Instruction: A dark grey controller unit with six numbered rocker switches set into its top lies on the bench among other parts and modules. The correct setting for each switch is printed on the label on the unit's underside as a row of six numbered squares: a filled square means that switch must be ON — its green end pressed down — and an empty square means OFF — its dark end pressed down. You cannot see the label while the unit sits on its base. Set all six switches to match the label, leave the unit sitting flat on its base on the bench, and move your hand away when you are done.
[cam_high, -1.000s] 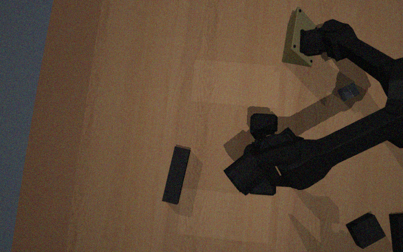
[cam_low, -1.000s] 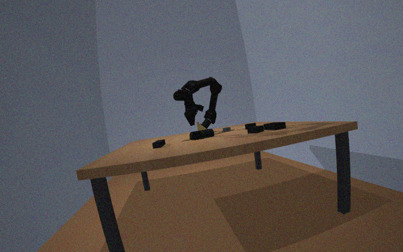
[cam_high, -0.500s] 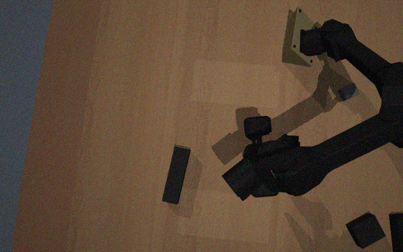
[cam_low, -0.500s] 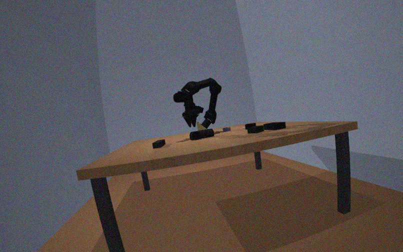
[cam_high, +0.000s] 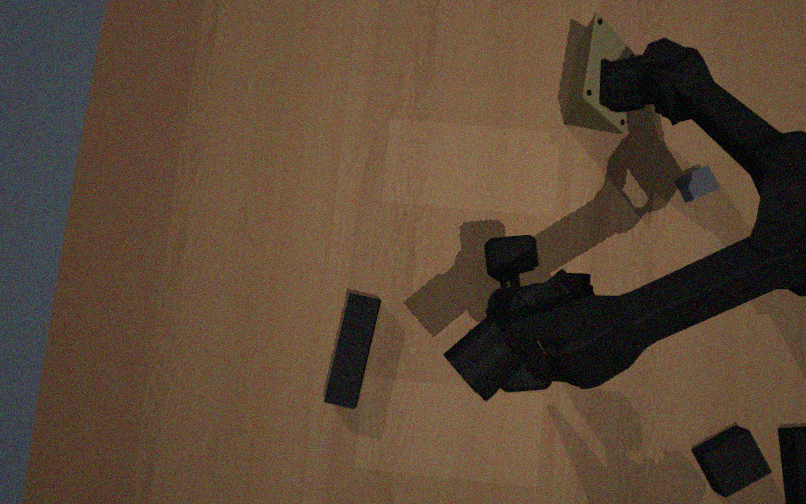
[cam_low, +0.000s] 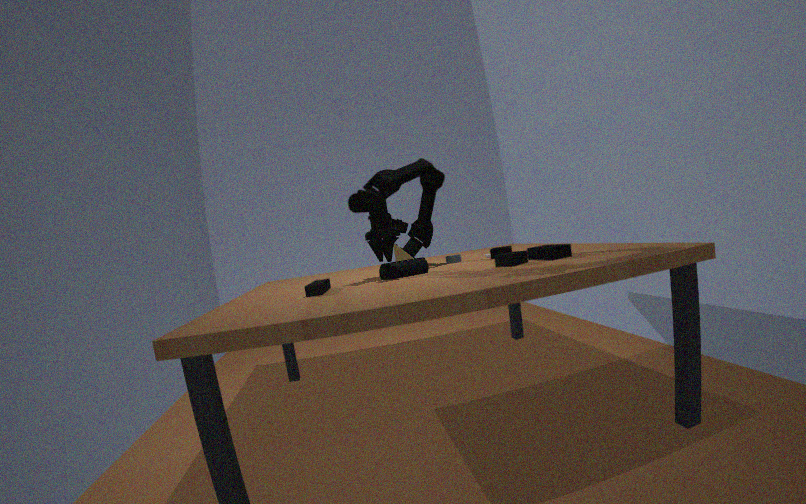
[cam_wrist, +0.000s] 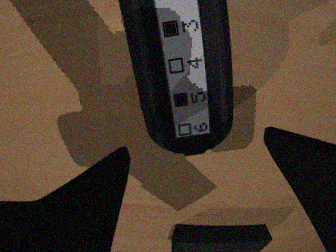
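The dark controller unit (cam_low: 404, 269) (cam_wrist: 219, 65) lies upside down on the bench, its pale label (cam_wrist: 199, 45) facing up. In the wrist view, squares 3 and 5 are filled and 4 and 6 are empty; 1 and 2 are outside the frame. The switches are hidden underneath. My gripper (cam_low: 385, 260) (cam_wrist: 196, 144) is open and empty, its fingers wide apart above the bench. In the wrist view the unit's rounded end, by number 6, shows between and beyond the tips. The arm mostly or wholly hides the unit in the top view.
A dark oblong block (cam_high: 352, 350) (cam_low: 317, 288) (cam_wrist: 220, 237) lies near the gripper. A yellowish wedge (cam_high: 605, 53) (cam_low: 403, 253) sits by the arm's base. A small blue-grey block (cam_high: 705, 181) (cam_low: 453, 259) and dark blocks (cam_high: 731, 460) (cam_low: 549, 252) lie farther along the bench.
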